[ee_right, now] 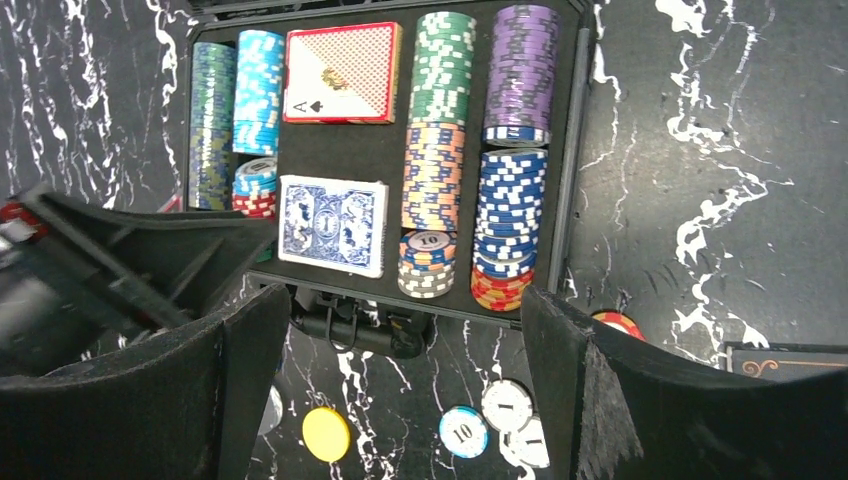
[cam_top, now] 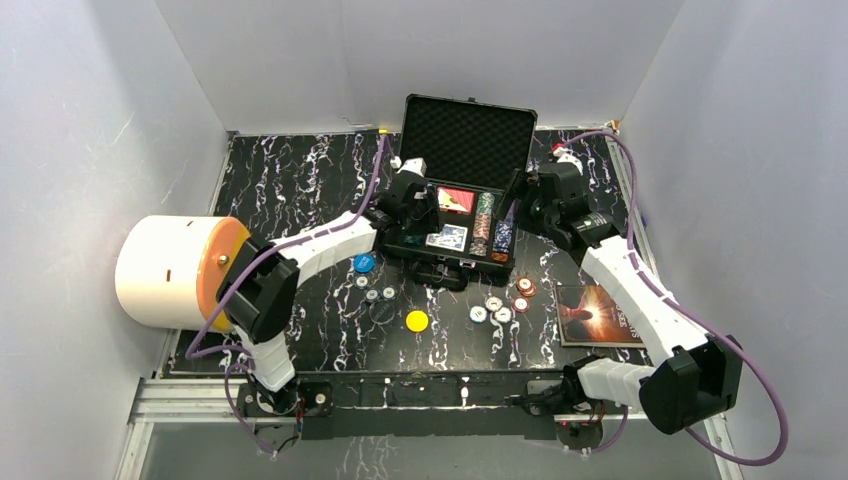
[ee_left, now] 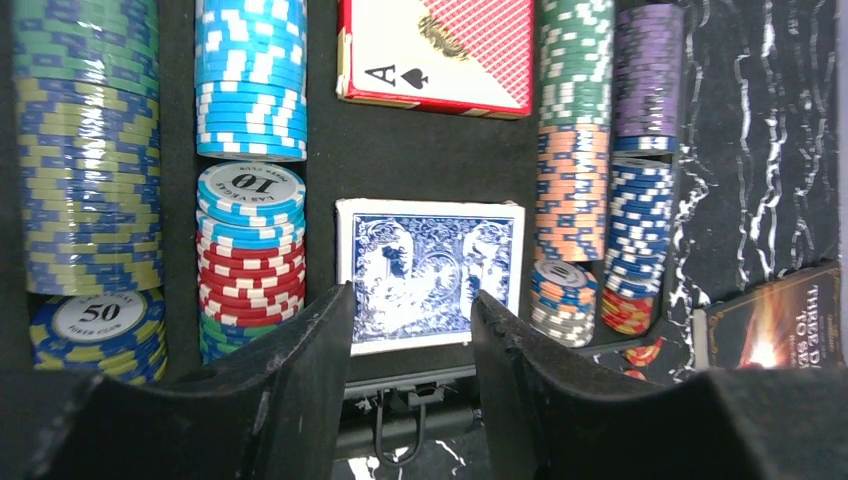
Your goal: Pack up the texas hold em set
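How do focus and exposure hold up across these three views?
Top external: even light, sharp, though the white cylinder looks nearly blown out. Left wrist: chip stacks crisp, the left tool dark and soft. Right wrist: case sharp, right tool underexposed.

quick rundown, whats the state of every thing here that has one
case, open, lid upright
red deck, flat in the case
blue deck, flat in the case
racked chips, in rows in the case
loose chips, on the table, outside the case
yellow disc, on the table, not packed
left pincer, open, empty
right pincer, open wide, empty
book, closed, lying flat
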Action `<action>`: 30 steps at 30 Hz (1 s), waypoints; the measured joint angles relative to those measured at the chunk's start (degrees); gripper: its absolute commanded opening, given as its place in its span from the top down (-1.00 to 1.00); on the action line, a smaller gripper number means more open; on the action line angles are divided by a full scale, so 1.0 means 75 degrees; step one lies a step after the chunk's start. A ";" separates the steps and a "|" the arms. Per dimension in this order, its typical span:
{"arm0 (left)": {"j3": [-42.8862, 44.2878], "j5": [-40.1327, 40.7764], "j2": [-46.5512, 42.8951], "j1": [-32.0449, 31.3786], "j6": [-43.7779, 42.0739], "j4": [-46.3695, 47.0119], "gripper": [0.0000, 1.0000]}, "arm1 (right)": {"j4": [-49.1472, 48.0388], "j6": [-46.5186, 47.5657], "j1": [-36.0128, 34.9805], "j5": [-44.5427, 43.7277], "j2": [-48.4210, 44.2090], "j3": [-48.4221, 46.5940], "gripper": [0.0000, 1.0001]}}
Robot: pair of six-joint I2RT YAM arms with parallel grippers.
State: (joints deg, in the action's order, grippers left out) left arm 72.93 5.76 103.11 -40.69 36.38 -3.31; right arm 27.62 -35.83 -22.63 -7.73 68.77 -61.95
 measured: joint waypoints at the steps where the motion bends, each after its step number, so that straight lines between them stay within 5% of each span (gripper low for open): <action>1: -0.0003 0.0012 -0.0119 0.0000 -0.0087 -0.0026 -0.01 | 0.0050 -0.0015 0.0000 -0.0073 -0.0041 0.0023 -0.86; 6: -0.0087 0.0233 -0.1072 0.0000 -0.0624 -0.0047 -0.31 | 0.0714 -0.0192 0.0000 -0.0629 -0.0251 0.0259 -0.86; 22: -0.1008 0.0927 -0.3203 0.0044 -0.1279 -0.0230 -0.70 | 0.1970 -0.0965 -0.0111 -0.0685 -0.0256 0.1711 -0.75; 30: -0.1428 0.1169 -0.3879 0.0262 -0.1093 -0.0504 -0.79 | 0.1894 -0.1874 -0.2632 -0.0836 0.0335 0.1714 -0.54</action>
State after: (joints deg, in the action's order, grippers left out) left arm 62.22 14.52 74.02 -38.72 28.18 -7.09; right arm 41.82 -49.89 -42.37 -14.00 71.29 -49.10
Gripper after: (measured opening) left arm 0.890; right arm 0.807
